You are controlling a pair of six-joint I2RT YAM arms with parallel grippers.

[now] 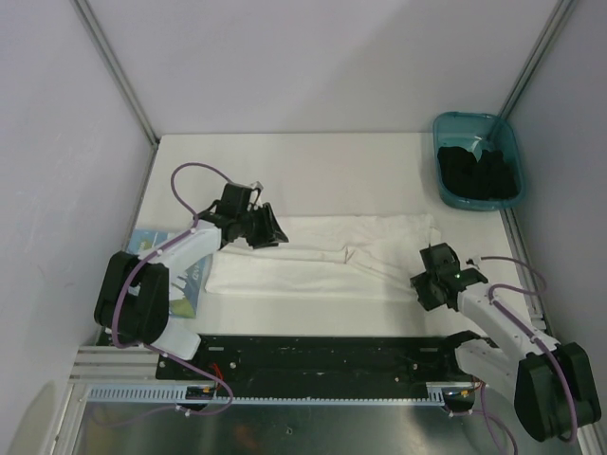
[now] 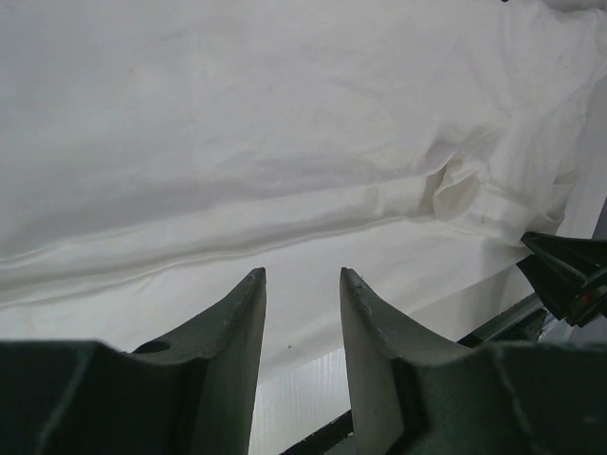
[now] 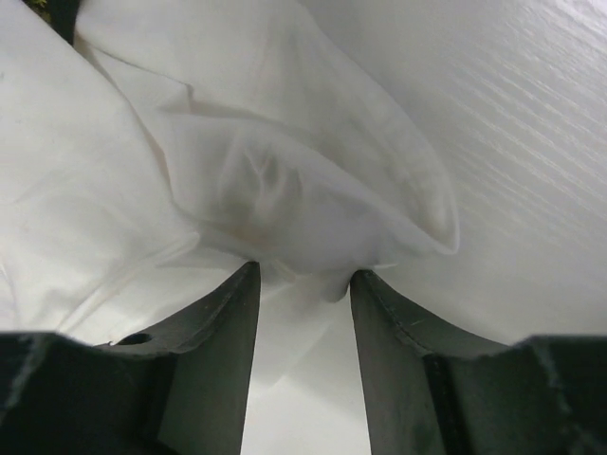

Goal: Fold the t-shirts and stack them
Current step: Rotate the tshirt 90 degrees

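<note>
A white t-shirt [image 1: 322, 256] lies flat across the middle of the table, folded into a long band with a small crease near its centre. My left gripper [image 1: 270, 227] is open and empty, hovering over the shirt's far left part; in the left wrist view [image 2: 302, 275] the cloth [image 2: 285, 142] spreads beyond the fingertips. My right gripper [image 1: 429, 270] is open at the shirt's right end; in the right wrist view [image 3: 303, 270] a bunched fold [image 3: 266, 161] touches both fingertips, not pinched. A flat item with light-blue print [image 1: 186, 282] lies at the left, mostly hidden under my left arm.
A teal bin [image 1: 507, 142] holding dark items stands at the far right corner. White walls with metal posts close in the table on three sides. A black rail [image 1: 322, 351] runs along the near edge between the arm bases.
</note>
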